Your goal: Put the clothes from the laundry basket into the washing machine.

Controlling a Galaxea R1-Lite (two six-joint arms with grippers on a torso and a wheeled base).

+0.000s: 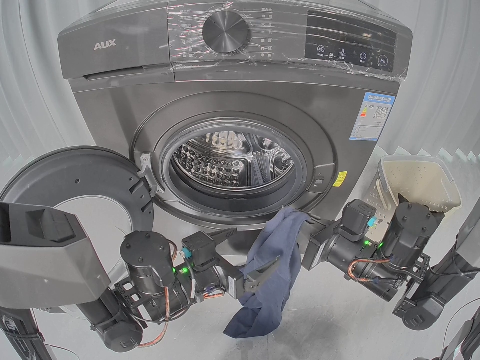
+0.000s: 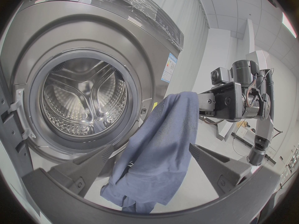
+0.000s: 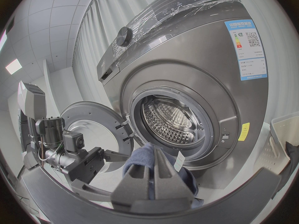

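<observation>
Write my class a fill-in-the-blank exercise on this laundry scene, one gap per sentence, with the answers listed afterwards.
The right gripper is shut on a ___ garment. The left gripper, beside that garment, is ___. The washing machine door hangs open on the robot's ___ side. The laundry basket stands on the robot's ___ side.
Missing words: blue; open; left; right.

garment (image 1: 272,268) before washing machine (image 1: 125,106), door (image 1: 75,176) swung left, laundry basket (image 1: 425,178) at right
</observation>
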